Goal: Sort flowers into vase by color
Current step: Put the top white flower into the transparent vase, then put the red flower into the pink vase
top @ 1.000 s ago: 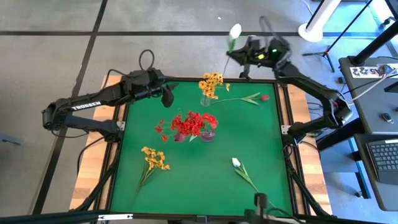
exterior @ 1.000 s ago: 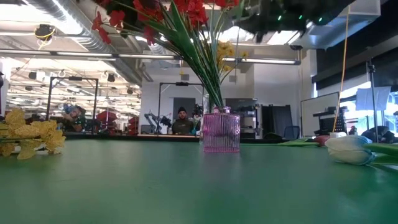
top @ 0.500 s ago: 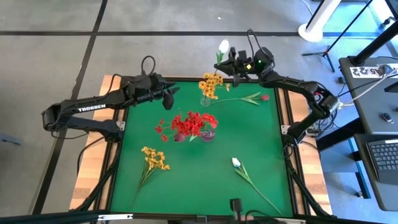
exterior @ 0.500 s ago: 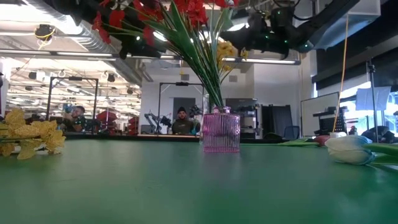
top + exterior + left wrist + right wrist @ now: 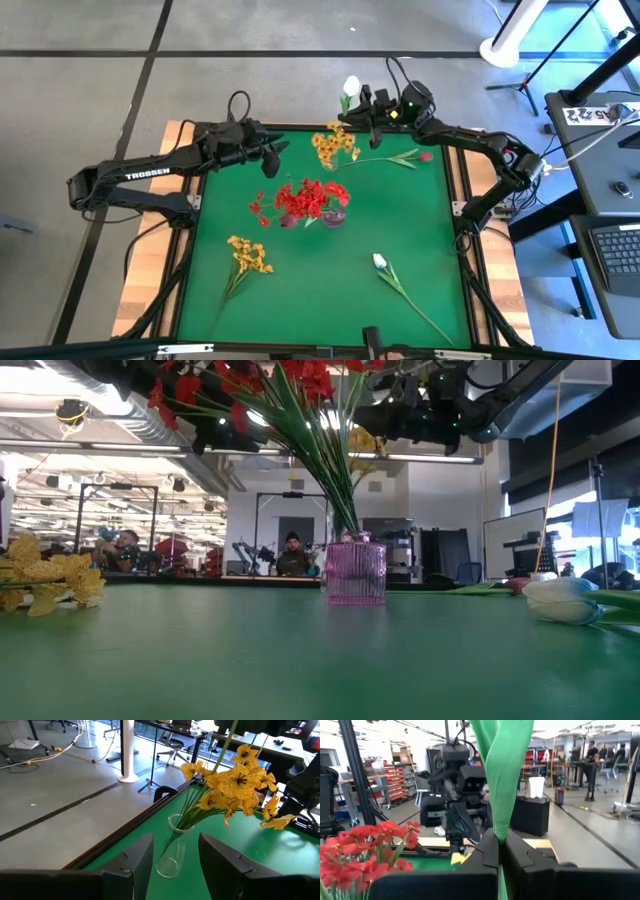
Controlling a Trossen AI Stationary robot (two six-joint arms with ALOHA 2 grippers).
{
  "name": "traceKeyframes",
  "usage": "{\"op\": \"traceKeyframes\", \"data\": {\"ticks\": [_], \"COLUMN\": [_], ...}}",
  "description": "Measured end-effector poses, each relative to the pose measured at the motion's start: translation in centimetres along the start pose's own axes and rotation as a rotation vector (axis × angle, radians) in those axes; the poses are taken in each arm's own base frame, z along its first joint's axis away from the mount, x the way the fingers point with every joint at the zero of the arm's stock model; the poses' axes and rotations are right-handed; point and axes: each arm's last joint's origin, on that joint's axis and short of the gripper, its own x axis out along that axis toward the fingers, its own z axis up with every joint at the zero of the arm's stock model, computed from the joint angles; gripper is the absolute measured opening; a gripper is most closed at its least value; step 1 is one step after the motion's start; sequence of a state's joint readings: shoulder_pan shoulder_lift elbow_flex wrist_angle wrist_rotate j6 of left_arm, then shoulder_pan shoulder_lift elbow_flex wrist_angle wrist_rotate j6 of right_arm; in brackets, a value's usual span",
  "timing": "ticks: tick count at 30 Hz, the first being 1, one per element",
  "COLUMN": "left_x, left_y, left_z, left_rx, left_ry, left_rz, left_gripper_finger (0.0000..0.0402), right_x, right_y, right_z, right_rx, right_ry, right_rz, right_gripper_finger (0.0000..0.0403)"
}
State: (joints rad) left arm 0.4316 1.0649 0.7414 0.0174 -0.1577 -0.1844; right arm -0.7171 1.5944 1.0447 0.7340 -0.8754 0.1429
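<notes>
My right gripper (image 5: pixel 366 106) hangs over the table's far edge, shut on a white tulip whose bud (image 5: pixel 351 85) points past that edge. Just in front of it a clear vase (image 5: pixel 172 852) holds yellow flowers (image 5: pixel 335 145). My left gripper (image 5: pixel 175 870) is open and faces this vase from the left, its fingers short of the glass. Red flowers (image 5: pixel 308 198) stand in a pink vase (image 5: pixel 355 572) at mid-table. Flat on the cloth lie a dark red tulip (image 5: pixel 402 158), a yellow bunch (image 5: pixel 248 254) and another white tulip (image 5: pixel 381 263). My right gripper pinches the white tulip's green stem and leaf (image 5: pixel 501 832) between its two fingers. The fingers come in about level from the table's right. The leaf stands up out of the hold and the tulip is lifted clear of the table.
The green cloth (image 5: pixel 300 290) has free room at the near middle and right. A raised dark frame (image 5: pixel 150 812) runs along the table's far edge beside the clear vase. People and equipment show in the room behind the table.
My right gripper has carried the white tulip down and toward the table's left, from beyond the far edge, a little right of the yellow flowers, to just behind them, tipping as it went. My left gripper has sunk a little and stays open.
</notes>
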Motion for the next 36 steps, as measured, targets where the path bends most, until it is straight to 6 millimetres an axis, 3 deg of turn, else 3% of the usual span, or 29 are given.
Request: {"op": "traceKeyframes", "data": {"ticks": [9,21,25,31,36], "left_x": [0.0,0.0,0.0,0.0,0.0], "left_y": [0.0,0.0,0.0,0.0,0.1], "left_z": [0.0,0.0,0.0,-0.1,-0.4], "left_rx": [0.000,-0.019,-0.020,-0.021,-0.017], "left_ry": [0.000,0.000,0.000,0.009,0.033], "left_rz": [0.002,0.008,0.008,0.010,0.015], "left_gripper_finger": [0.0151,0.0151,0.0151,0.0151,0.0151], "right_x": [-0.2,-0.3,-0.2,-0.3,-1.4], "right_y": [-0.2,-0.2,-0.1,0.0,0.3], "right_z": [-1.8,-2.1,-1.9,-1.0,1.1], "right_rx": [0.024,0.042,0.026,0.018,-0.005], "right_ry": [0.136,0.159,0.145,0.139,0.145], "right_rz": [-0.017,-0.017,-0.012,-0.018,-0.064], "right_gripper_finger": [0.0000,0.0027,0.0073,0.0179,0.0256]}}
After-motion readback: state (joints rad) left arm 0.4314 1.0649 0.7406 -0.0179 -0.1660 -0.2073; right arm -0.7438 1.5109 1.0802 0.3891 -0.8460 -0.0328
